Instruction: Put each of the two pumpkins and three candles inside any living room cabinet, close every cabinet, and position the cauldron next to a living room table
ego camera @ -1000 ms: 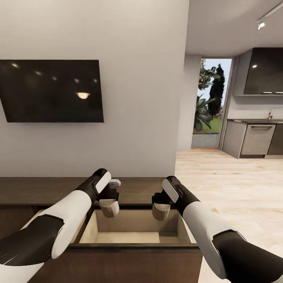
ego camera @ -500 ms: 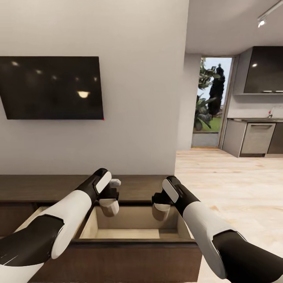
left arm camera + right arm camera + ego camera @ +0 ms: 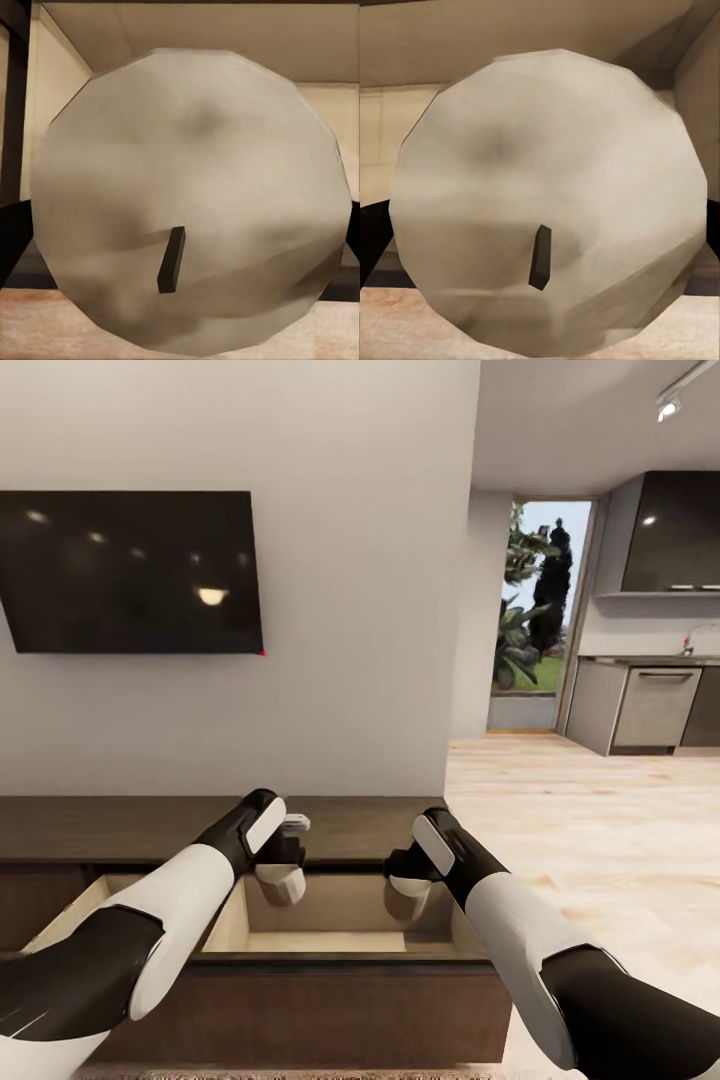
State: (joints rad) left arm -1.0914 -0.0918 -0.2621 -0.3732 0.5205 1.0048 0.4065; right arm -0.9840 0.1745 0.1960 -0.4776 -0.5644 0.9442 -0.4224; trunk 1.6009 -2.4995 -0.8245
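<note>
Candle (image 3: pixel 279 883) pinched by left fingers, second candle (image 3: pixel 407 898) by right, held over open cabinet drawer (image 3: pixel 330 940); off-centre release risks rim strike.

light: bright, even | glare: spots on TV (image 3: pixel 130 572) | wrist views: soft, blurry

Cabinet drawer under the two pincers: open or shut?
Open. The drawer is pulled out of the cabinet, its pale interior exposed below both held candles.

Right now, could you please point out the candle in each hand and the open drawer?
Left candle (image 3: pixel 187 202): left wrist view, top face near wick.
Right candle (image 3: pixel 551 199): right wrist view, top face.
Open drawer (image 3: pixel 320 941): head view, pale floor.
</note>
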